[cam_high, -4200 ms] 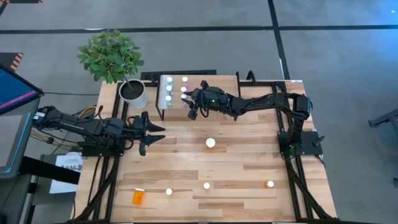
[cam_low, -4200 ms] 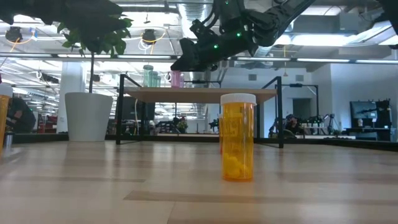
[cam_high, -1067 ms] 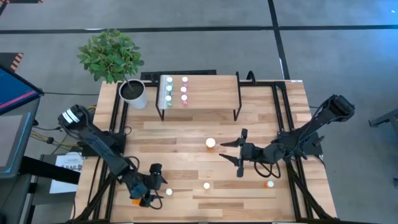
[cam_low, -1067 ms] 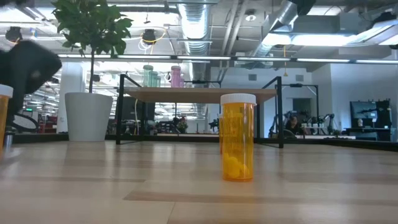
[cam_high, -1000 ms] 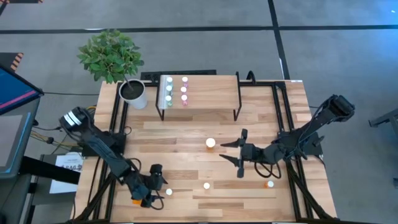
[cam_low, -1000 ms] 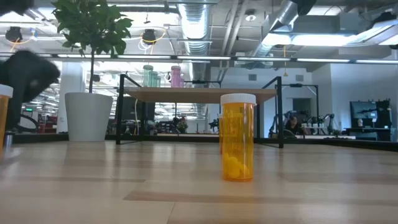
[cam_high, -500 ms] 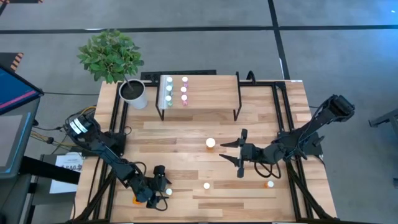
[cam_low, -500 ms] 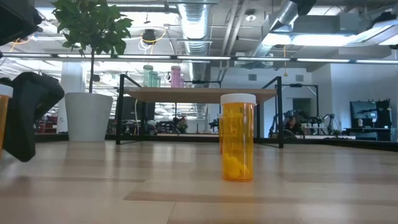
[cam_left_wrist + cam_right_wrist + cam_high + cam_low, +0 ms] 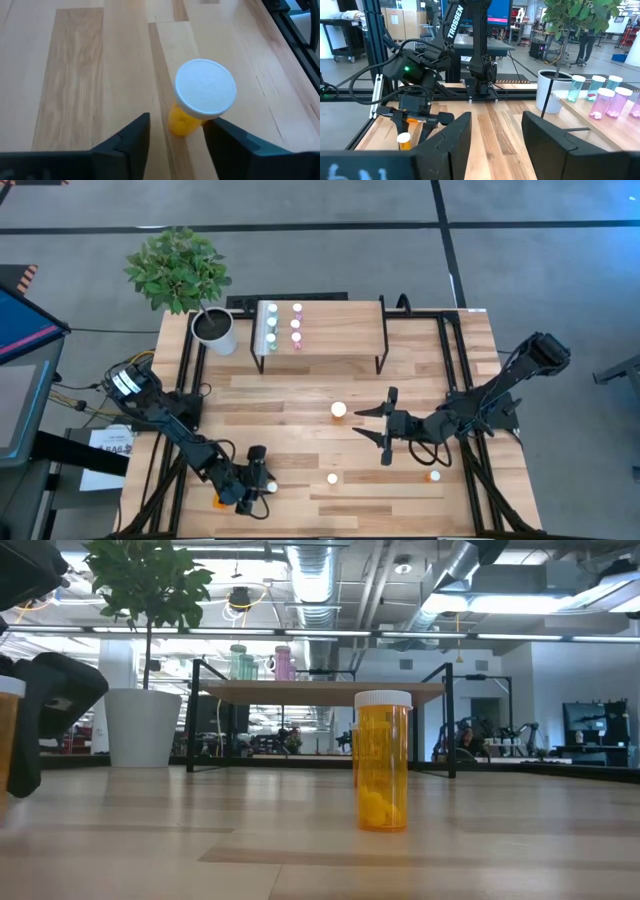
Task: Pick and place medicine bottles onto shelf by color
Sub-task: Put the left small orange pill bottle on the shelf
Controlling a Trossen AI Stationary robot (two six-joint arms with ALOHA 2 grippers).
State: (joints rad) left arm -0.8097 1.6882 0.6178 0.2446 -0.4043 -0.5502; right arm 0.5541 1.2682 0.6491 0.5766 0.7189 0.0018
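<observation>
Three teal bottles, three pink bottles, five other bottles, one shelf, one plant.

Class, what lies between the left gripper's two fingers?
In the left wrist view, a small orange bottle with a white cap stands between the left gripper's fingers.

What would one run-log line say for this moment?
left gripper: around small orange bottle, front-left | right gripper: open, empty, mid-table | shelf: six bottles
</observation>
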